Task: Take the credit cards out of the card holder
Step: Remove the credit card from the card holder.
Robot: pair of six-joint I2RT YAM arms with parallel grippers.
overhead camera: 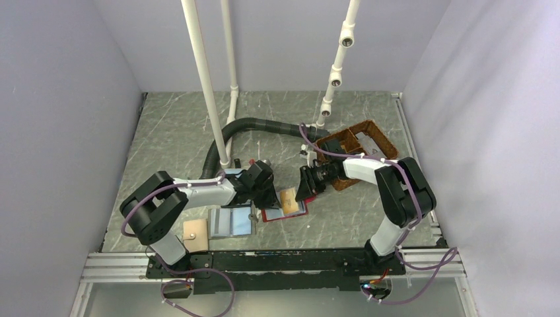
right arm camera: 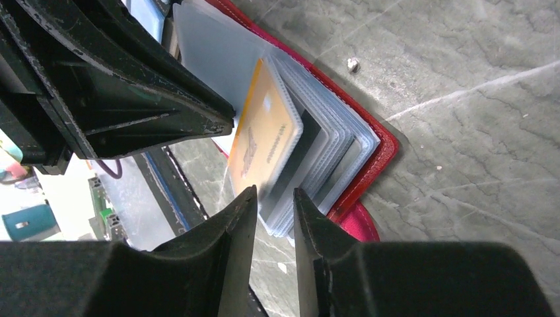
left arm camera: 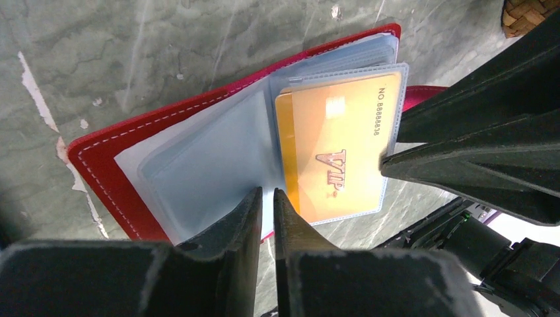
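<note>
Nearly at the pull: both arms reach low over the open holder from either side.
The gold credit card [left arm camera: 337, 155] sits sleeved in the red card holder [left arm camera: 112, 165], spread on the table [overhead camera: 356, 218]. The right gripper [right arm camera: 275, 191], narrowed, straddles the sleeve edge; the left gripper [left arm camera: 266, 193], almost closed, bears down by the spine — whether either grips is unclear. Pinch only the card and draw it out flat.

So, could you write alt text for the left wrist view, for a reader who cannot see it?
A red card holder lies open on a grey table, an orange credit card in its clear sleeve. The left end effector meets the sleeves from the bottom, the right end effector from the right.
</note>
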